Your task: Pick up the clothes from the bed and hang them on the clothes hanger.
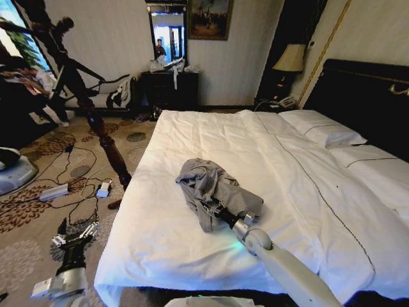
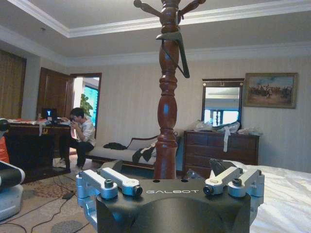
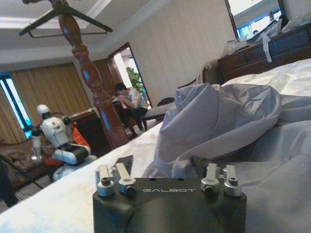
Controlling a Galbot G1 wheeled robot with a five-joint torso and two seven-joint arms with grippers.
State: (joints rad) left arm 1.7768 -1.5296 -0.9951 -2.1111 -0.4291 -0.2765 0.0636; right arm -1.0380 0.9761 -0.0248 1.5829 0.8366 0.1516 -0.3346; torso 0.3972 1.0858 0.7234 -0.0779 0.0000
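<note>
The clothes [image 1: 211, 185], a pale blue-grey crumpled shirt, lie mid-bed on the white sheet of the bed [image 1: 192, 141]. My right gripper [image 1: 219, 209] is held low over the sheet at the pile's near edge, open; its fingertips [image 3: 124, 165] spread apart right against the bunched fabric [image 3: 218, 116]. A dark clothes hanger [image 3: 92, 20] hangs at the top of a turned wooden stand [image 1: 102, 131] on the floor left of the bed. My left gripper [image 1: 73, 242] hangs open high over the carpet, facing that stand [image 2: 166, 121] and the hanger [image 2: 176, 41].
White pillows [image 1: 319, 126] and a dark headboard [image 1: 364, 96] are at the right. A dark dresser [image 1: 169, 88] stands beyond the bed's foot. Cables and small boxes [image 1: 77, 188] litter the patterned carpet. A white robot [image 3: 56, 138] stands past the stand.
</note>
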